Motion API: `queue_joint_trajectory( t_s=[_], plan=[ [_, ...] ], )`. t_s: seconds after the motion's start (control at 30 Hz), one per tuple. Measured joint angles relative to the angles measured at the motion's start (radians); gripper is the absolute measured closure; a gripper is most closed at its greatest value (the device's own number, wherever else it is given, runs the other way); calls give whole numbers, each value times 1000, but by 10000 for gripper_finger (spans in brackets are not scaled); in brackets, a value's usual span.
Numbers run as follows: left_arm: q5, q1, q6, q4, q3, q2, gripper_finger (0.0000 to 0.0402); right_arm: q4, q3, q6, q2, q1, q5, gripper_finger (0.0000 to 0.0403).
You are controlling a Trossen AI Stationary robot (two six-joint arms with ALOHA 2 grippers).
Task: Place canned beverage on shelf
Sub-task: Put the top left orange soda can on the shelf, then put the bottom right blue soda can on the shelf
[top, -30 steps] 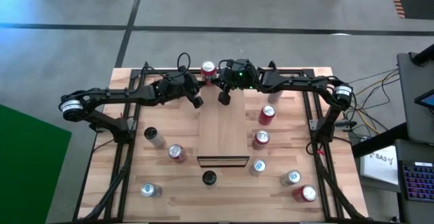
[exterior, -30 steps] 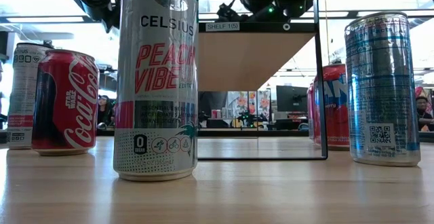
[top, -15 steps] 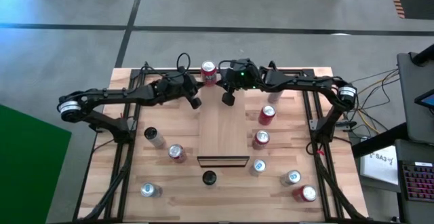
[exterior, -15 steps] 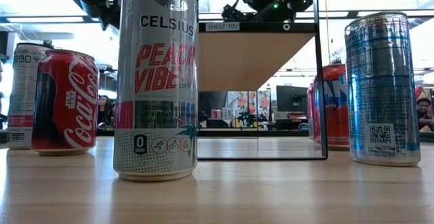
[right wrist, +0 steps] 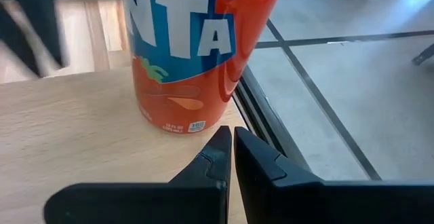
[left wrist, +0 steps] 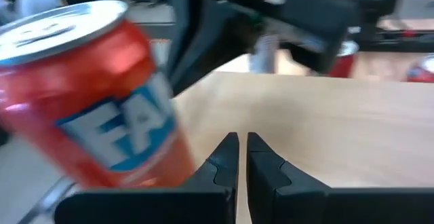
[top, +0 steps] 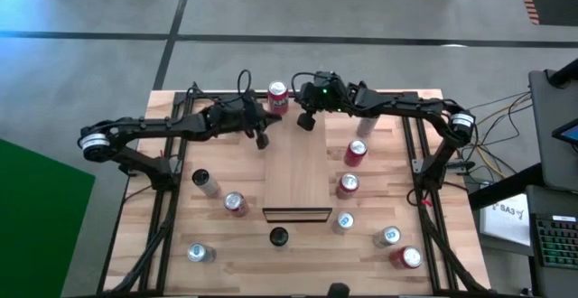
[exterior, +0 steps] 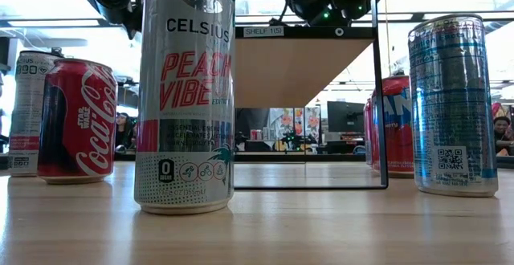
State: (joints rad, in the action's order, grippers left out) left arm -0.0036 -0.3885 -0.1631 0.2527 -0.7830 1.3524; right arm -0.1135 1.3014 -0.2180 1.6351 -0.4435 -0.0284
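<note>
One orange can (top: 278,96) is seen upright on the far end of the shelf (top: 295,176). Ten more cans are counted on the table (top: 226,253) (none on the shelf). Two grippers are found near the can, left (top: 263,141) and right (top: 305,122), both pinched closed, empty.

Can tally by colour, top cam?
Red or orange cans: 5
Silver or blue cans: 6
Total: 11
</note>
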Motion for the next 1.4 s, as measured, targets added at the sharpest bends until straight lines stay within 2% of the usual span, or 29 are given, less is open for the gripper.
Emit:
queue_joint_trajectory(
  t_s=[0.13, 0.33, 0.5, 1.07, 1.4],
  plan=[
    [-86, -1, 0, -1, 0, 15, 402, 0, 0, 1, 1, 0, 1, 392],
    [-96, -9, 7, 2, 0, 19, 402, 2, 0, 1, 1, 0, 1, 392],
    [-158, -11, 15, 7, 0, 20, 402, 2, 0, 1, 1, 0, 1, 392],
    [-163, -12, 29, 8, 0, 17, 402, -4, 0, 2, -4, 0, 1, 392],
    [-145, 46, 46, -32, -1, -78, 402, -100, 0, 108, -112, 14, -1, 392]
  ],
)
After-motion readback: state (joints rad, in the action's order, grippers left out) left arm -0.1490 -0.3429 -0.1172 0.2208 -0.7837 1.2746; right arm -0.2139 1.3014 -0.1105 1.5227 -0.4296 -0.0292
